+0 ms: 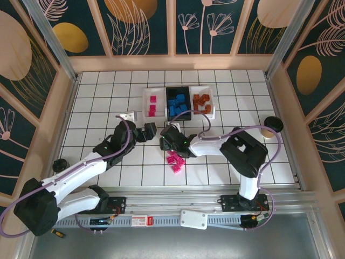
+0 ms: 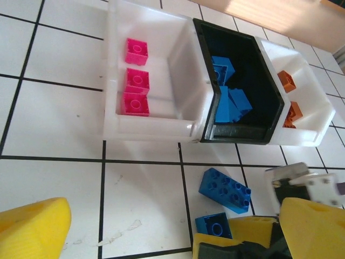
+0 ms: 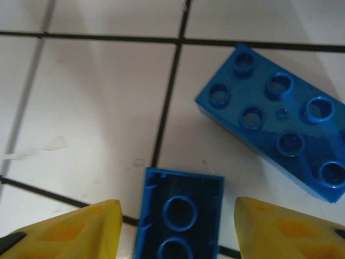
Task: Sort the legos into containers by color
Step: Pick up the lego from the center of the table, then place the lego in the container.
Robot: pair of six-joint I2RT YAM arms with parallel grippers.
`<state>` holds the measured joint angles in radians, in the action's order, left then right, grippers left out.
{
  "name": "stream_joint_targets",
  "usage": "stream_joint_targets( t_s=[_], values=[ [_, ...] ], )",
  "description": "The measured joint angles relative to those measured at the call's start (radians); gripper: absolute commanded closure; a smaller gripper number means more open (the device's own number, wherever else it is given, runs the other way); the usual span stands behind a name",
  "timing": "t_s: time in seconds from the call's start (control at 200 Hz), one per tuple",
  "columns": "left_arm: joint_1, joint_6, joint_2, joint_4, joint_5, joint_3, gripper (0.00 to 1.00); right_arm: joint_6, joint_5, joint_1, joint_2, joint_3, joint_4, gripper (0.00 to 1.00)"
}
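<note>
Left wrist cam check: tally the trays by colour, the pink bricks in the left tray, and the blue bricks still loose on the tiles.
White trays: 2
Black tray: 1
Pink bricks in the left white tray: 3
Loose blue bricks: 2
Total: 8

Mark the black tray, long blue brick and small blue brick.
black tray [image 2: 237, 132]: left wrist view, near wall.
long blue brick [image 2: 225, 189]: left wrist view, studded top.
small blue brick [image 3: 180, 210]: right wrist view, middle of its upward face.
</note>
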<state>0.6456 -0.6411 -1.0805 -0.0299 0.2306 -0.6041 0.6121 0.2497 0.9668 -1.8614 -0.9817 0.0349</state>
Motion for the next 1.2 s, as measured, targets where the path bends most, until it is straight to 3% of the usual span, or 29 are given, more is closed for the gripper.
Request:
stream_joint_targets(
  t_s=[0.07,0.235,0.36,0.536,0.666,0.881,0.981,1.021,1.086,1.201],
  values=[
    [0.0,0.0,0.004,0.005,0.014,0.001,0.01,0.001,0.015,0.004,-0.011,-0.032,-0.034,0.5],
    [0.0,0.001,0.021,0.014,0.02,0.011,0.01,-0.013,0.032,0.007,-0.043,-0.073,-0.031,0.74],
    [0.0,0.004,0.031,0.017,0.021,0.013,0.01,-0.048,0.026,0.003,-0.028,-0.058,-0.008,0.84],
    [0.0,0.013,0.029,0.019,0.012,0.013,0.01,-0.123,-0.026,-0.046,0.149,0.018,0.038,0.88],
    [0.0,0.027,0.006,0.019,-0.02,0.013,0.01,-0.18,-0.066,-0.166,0.277,-0.012,0.067,0.88],
    [0.0,0.038,-0.053,0.019,-0.085,0.013,0.01,-0.239,-0.095,-0.342,0.185,-0.192,0.053,0.87],
    [0.0,0.043,-0.068,0.018,-0.114,0.012,0.01,-0.256,-0.1,-0.375,0.089,-0.275,0.026,0.83],
    [0.0,0.046,-0.076,0.018,-0.123,0.012,0.01,-0.264,-0.105,-0.382,0.047,-0.309,0.01,0.74],
    [0.0,0.05,-0.093,0.017,-0.138,0.012,0.01,-0.268,-0.116,-0.39,-0.018,-0.367,-0.017,0.46],
    [0.0,0.056,-0.121,0.017,-0.165,0.011,0.02,-0.287,-0.122,-0.396,-0.099,-0.447,-0.048,0.38]
  ],
)
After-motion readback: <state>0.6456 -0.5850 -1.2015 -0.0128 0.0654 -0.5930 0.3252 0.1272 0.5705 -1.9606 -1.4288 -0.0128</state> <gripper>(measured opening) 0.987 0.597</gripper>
